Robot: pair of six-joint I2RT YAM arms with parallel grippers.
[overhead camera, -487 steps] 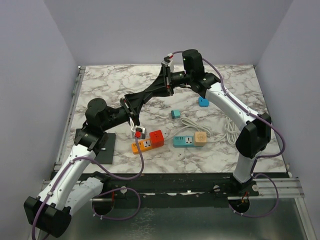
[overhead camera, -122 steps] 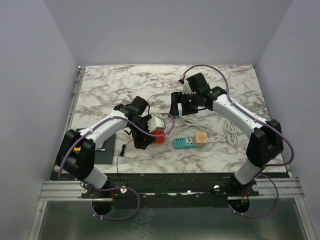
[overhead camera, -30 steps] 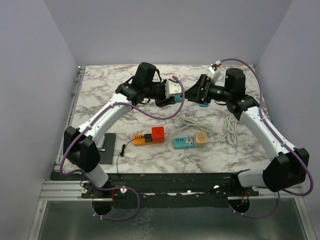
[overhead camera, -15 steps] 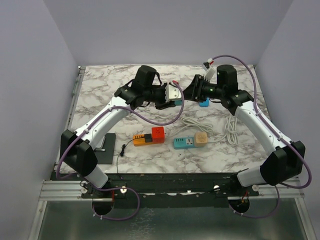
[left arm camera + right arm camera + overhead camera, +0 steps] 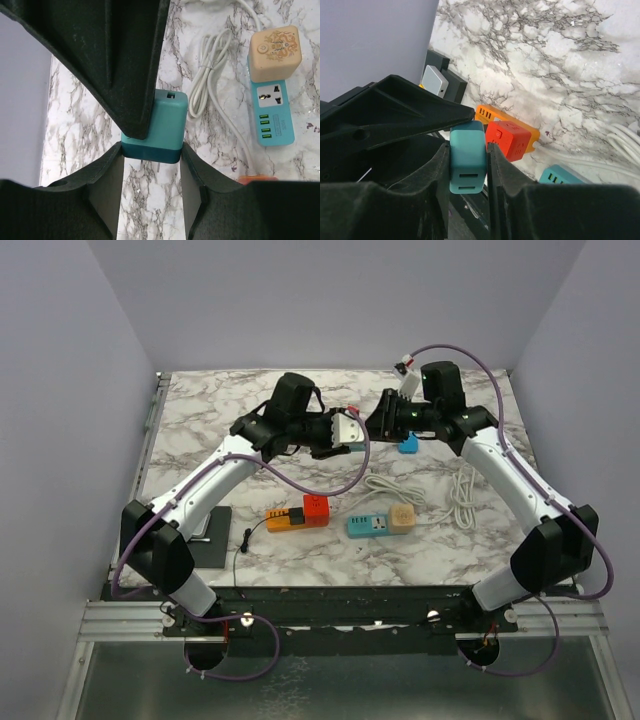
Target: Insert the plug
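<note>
A teal plug (image 5: 156, 125) hangs in the air over the back middle of the marble table (image 5: 230, 410), its metal pin pointing down. My left gripper (image 5: 151, 150) is shut on its darker lower end. My right gripper (image 5: 467, 150) comes from the opposite side, and both its fingers press on the plug's (image 5: 467, 157) sides, so it is shut on it too. In the top view the two grippers (image 5: 345, 435) (image 5: 378, 425) meet tip to tip. Below lie an orange power strip (image 5: 285, 518) carrying a red cube (image 5: 314, 509), and a teal power strip (image 5: 368, 526) carrying a beige cube (image 5: 401, 517).
A small blue plug (image 5: 407, 445) lies on the table under the right arm. A coiled white cable (image 5: 465, 495) runs from the teal strip at the right. A black plate (image 5: 212, 537) sits at the table's near left edge.
My right gripper has moved right to the teal plug and shut on it. The left gripper has moved sideways and down and shut on it too.
</note>
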